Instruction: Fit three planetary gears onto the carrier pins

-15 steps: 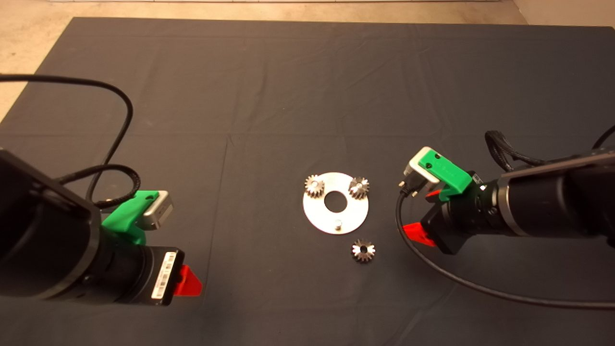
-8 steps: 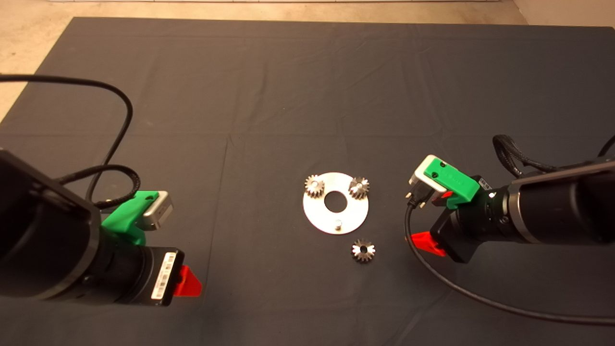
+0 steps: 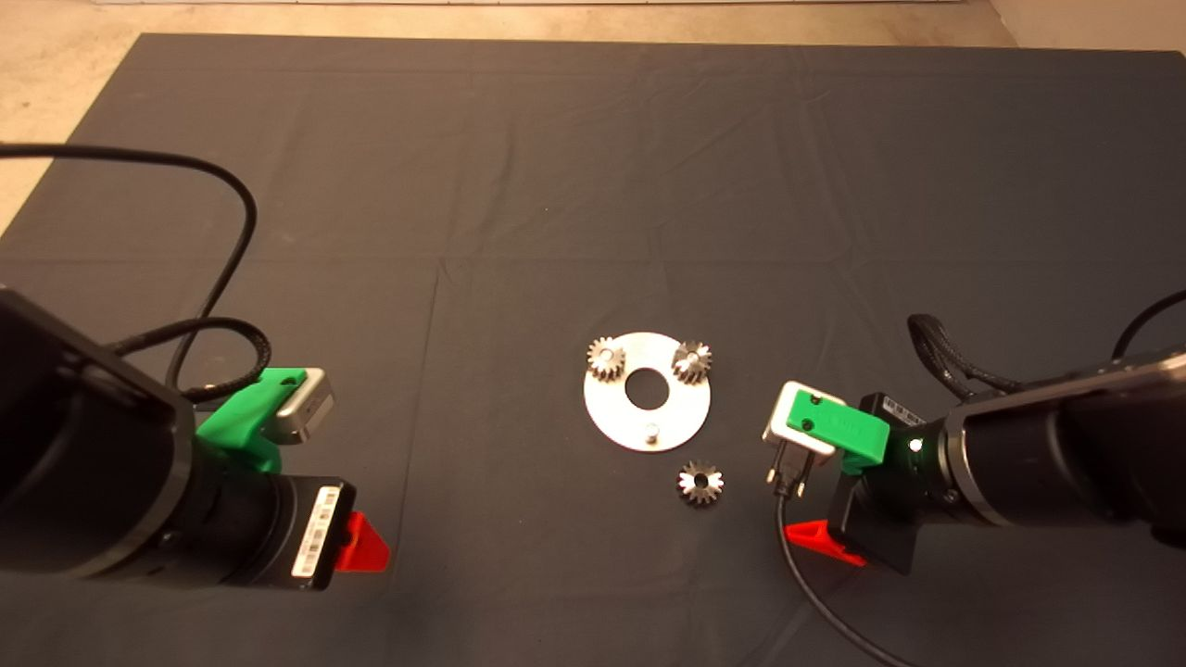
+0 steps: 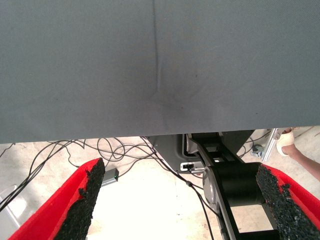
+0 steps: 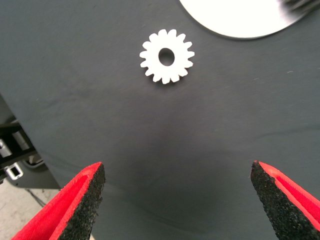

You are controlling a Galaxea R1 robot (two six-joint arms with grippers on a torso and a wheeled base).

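Your right gripper (image 3: 815, 533) hangs over the dark mat (image 3: 593, 167) at the lower right of the head view, just to the right of the loose planetary gear (image 3: 700, 483) and apart from it. In the right wrist view its red fingers (image 5: 80, 202) are spread wide with nothing between them, and the loose gear (image 5: 167, 56) lies flat on the mat ahead of the pads, centre hole facing up, with the edge of the round carrier disc (image 5: 240, 20) just beyond it. On that disc (image 3: 611, 417) you can see two gears already seated, one at the upper left (image 3: 606, 357) and one at the upper right (image 3: 691, 360), either side of the central hole. The third carrier pin (image 3: 652, 431) stands bare near the disc's lower edge, with the loose gear just off the rim below and to its right. Your left gripper (image 3: 361, 547) waits at the lower left of the head view, well apart from the disc. Its fingers (image 4: 82, 200) are also wide apart and hold nothing; beyond the mat's edge that wrist view shows cables on the floor.
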